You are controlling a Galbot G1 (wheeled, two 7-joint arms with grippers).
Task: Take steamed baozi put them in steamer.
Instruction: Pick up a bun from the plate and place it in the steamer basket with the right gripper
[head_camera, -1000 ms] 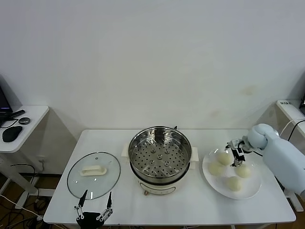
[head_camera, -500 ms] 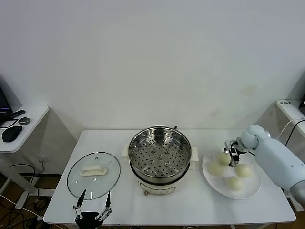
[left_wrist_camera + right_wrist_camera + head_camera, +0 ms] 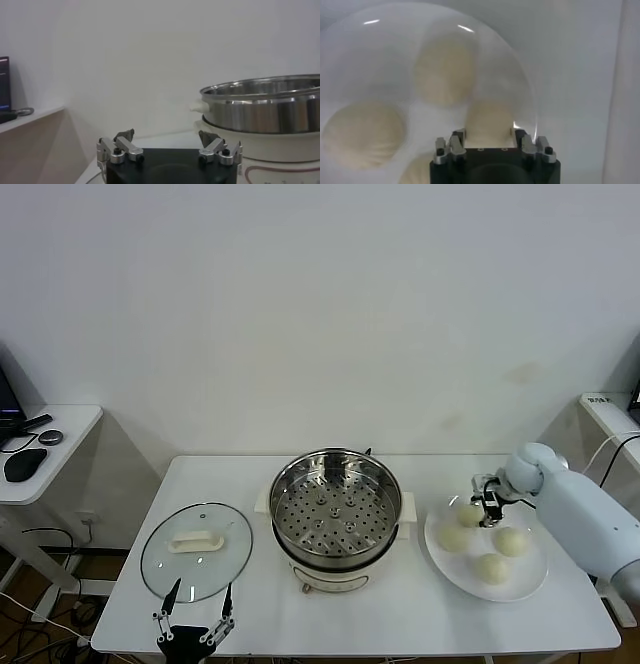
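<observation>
Baozi at the plate's far-left edge sits directly between the right pincer's fingers, which bracket it part-closed from either side; whether they yet grip cannot be told. Round, it offers no long axis. Three more buns lie alongside. Steamer stands to the left, mid-tabletop. Left pincer hangs open, idle, near the glass lid.
</observation>
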